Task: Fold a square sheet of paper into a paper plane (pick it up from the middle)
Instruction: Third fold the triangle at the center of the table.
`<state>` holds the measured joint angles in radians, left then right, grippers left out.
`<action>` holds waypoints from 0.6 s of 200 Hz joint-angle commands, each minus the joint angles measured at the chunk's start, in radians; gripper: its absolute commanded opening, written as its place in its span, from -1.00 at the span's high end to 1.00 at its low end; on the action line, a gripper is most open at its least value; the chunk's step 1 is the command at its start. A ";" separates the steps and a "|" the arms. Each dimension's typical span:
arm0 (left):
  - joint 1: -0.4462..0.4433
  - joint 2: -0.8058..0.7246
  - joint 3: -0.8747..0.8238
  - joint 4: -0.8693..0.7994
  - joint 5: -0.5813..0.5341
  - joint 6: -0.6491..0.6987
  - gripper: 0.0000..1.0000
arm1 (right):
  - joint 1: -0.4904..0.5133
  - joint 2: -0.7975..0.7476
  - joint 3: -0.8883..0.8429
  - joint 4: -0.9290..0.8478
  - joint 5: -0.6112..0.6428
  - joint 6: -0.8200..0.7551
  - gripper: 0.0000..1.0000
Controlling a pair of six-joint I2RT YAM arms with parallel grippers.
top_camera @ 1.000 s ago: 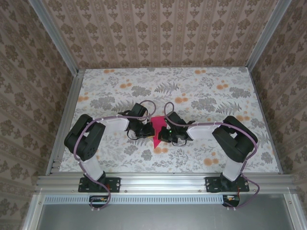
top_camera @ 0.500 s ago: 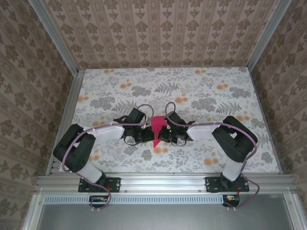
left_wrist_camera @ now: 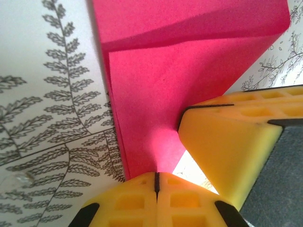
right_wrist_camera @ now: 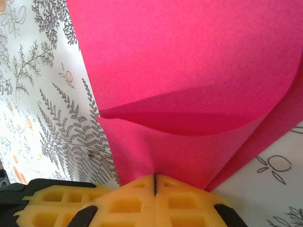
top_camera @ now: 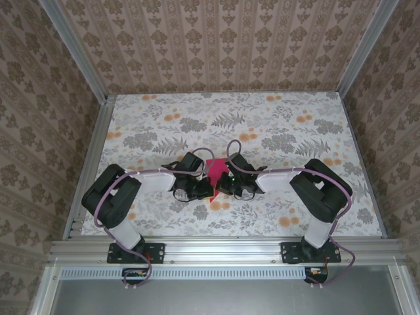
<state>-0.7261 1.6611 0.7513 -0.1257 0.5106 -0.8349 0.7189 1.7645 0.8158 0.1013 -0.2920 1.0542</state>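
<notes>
The magenta-pink sheet of paper is folded into layers and stands up off the table's middle between both grippers. In the left wrist view the paper shows a diagonal fold, and my left gripper is shut on its near edge. The right gripper's yellow finger presses in beside it. My right gripper is also shut on the paper, whose upper layer curls over the lower one. From above, the left gripper and the right gripper almost touch over the paper.
The floral tablecloth covers the table, with walls at the back and both sides. An aluminium rail runs along the near edge by the arm bases. The left gripper's yellow fingers sit close beside the right gripper.
The left arm swung out and came back, and its gripper has moved toward the near edge, covering the paper's lower tip. The right arm has stayed put.
</notes>
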 commanded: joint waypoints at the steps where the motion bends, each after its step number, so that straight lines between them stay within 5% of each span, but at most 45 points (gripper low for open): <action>1: -0.006 0.032 0.009 -0.062 -0.062 0.020 0.91 | -0.005 -0.003 -0.018 -0.001 0.011 -0.020 0.87; 120: -0.005 0.057 0.031 -0.224 -0.138 0.056 0.90 | -0.134 0.014 0.008 -0.055 -0.031 -0.294 0.84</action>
<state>-0.7334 1.6749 0.7967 -0.2089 0.4740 -0.8074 0.6235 1.7645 0.8143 0.0856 -0.3325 0.8196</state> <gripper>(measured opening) 0.052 0.081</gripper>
